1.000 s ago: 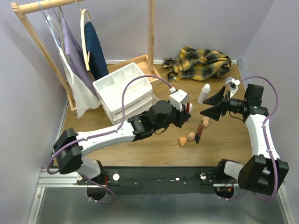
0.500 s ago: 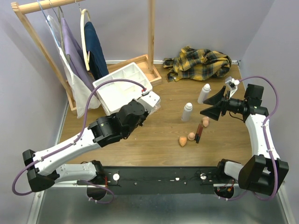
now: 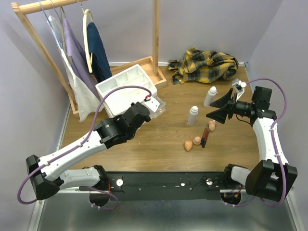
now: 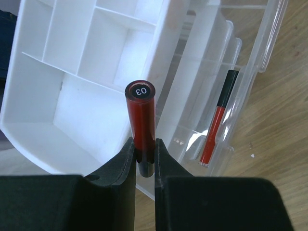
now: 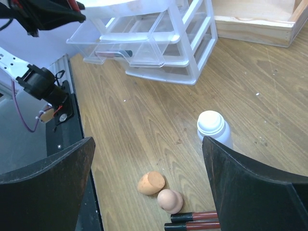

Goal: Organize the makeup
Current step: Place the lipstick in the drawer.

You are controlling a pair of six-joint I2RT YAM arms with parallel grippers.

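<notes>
Tabletop [image 3: 159, 144]: left end effector [image 4: 144, 147] pinches red stick [image 4: 141, 113].

We see a white drawer unit [image 3: 126, 86] on the wooden tabletop [image 3: 163, 149], a yellow plaid cloth [image 3: 207, 65] at the back, and a clothes rack [image 3: 156, 33] hung with garments.

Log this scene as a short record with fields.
left gripper: shut on red stick, over the drawer unit
right gripper: open, empty, above the table
open drawer: one red-and-black stick inside
on table: two white bottles, three peach sponges, loose sticks
</notes>
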